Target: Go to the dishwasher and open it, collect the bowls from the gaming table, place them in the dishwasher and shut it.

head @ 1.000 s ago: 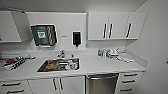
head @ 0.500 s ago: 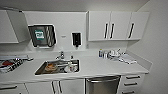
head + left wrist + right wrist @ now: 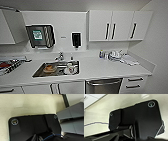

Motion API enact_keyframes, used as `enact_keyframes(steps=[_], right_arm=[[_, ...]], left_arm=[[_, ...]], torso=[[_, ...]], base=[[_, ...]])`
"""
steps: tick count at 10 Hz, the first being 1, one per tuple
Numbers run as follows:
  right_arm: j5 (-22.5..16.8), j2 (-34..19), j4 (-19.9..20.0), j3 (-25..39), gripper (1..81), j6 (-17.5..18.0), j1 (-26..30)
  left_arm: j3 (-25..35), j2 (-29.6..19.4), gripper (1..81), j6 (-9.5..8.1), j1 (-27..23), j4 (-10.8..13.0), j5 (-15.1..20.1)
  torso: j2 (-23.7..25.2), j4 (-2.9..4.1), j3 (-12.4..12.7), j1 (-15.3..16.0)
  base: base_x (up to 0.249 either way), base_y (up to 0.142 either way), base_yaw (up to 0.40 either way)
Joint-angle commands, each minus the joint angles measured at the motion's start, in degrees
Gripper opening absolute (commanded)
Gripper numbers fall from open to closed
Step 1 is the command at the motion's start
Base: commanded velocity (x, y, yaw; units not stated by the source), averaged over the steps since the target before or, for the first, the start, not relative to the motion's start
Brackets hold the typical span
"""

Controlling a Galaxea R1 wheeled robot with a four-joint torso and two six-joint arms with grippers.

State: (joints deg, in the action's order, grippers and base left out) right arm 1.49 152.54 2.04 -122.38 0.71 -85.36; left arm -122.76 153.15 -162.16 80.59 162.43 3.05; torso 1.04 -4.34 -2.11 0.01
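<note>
On both wrist cameras I see the dark plate of the arm over a pale floor, and I cannot tell if the left or the right end effector is spread or pressed together.

From the head camera I look at a white kitchen counter. The dishwasher is under the front edge of the tabletop, toward its right part, with its steel door closed and the bar handle across the top. Just right of it are white drawers with black handles.

The sink is set into the tabletop left of the middle, with some dishes inside and the faucet at its back edge. Near the back right corner lies a group of small items and a cloth. At the left edge stands a dish rack.

On the wall are a paper towel dispenser, a black soap dispenser and white upper cabinets.
</note>
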Motion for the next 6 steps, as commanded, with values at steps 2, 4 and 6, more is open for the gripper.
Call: enact_keyframes(steps=[2, 4, 6], right_arm=[[-2.98, -1.42, 0.16, 0.93, 81.1, 0.00, 3.13], [-2.89, -1.34, 0.16, 0.93, 81.1, -0.09, 2.86], [-2.89, -1.42, 0.43, 0.93, 81.1, -0.09, 2.69]], left_arm=[[1.20, -1.17, 81.1, -2.84, -3.64, 2.57, 3.90], [1.20, -1.17, 81.1, -2.84, -3.64, 2.57, 3.90], [1.12, -1.18, 81.1, -2.84, -3.64, 2.57, 3.90]], torso=[[0.00, 0.00, 0.00, 0.00], [0.00, 0.00, 0.00, 0.07], [0.00, 0.00, 0.00, 0.05]], base=[[0.042, 0.000, 0.000], [0.000, 0.000, 0.000], [0.000, 0.000, 0.000]])
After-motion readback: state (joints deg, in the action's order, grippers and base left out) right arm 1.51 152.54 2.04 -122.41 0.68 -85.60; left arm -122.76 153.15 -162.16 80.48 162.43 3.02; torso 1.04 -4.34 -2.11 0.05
